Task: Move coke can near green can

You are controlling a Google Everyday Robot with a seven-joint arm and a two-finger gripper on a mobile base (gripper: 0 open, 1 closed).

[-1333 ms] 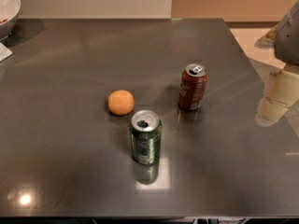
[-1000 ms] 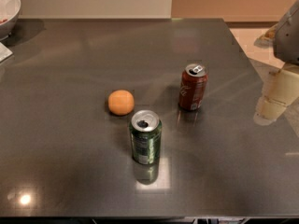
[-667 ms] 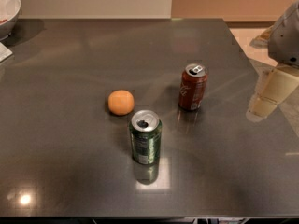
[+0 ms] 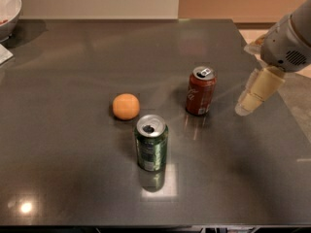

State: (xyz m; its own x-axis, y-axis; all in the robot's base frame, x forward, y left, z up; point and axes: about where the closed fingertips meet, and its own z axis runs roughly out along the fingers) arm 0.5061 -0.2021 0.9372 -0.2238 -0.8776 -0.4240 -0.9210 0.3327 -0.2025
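table point(image 4: 58, 178): dark, glossy. hand point(image 4: 245, 105) over its right side, holding nothing; fully open. coke can point(image 4: 200, 91) upright, near the hand, to its left in view. green can point(image 4: 151, 144) upright, further left and nearer camera.

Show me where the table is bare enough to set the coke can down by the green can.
Bare tabletop lies right of the green can, in front of the coke can, toward the claw at the right side. The front-left area is bare too. It is tight only between the orange and the green can.
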